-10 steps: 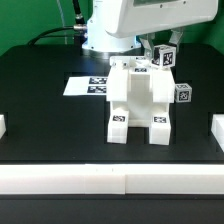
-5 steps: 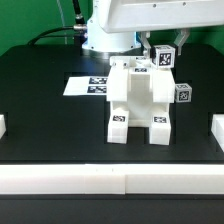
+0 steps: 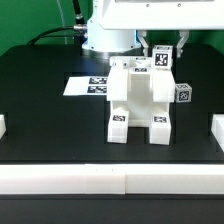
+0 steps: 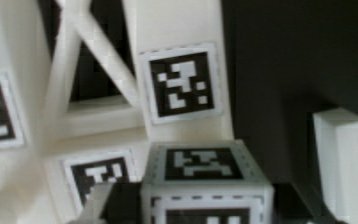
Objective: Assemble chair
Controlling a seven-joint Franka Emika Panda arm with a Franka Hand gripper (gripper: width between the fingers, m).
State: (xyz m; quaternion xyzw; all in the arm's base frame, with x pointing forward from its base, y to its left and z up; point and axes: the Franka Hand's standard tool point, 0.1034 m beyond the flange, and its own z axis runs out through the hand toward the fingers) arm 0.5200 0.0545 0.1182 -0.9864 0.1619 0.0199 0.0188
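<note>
Marker board (image 3: pixel 90 86) lies flat on the black table (image 3: pixel 40 120), at the exterior view's left. Chair (image 3: pixel 138 105), partly built, lies tipped over mid-table just beside it. Gripper (image 3: pixel 165 52) hangs over the chair's far right corner, jaws narrow, clamped on a tagged white block (image 3: pixel 163 59).

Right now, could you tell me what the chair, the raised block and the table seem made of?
Chair: likely white plastic, with smooth matte faces and chunky edges. Block: same white, matte look. Table: black, matte, glare-free; material unclear.
</note>
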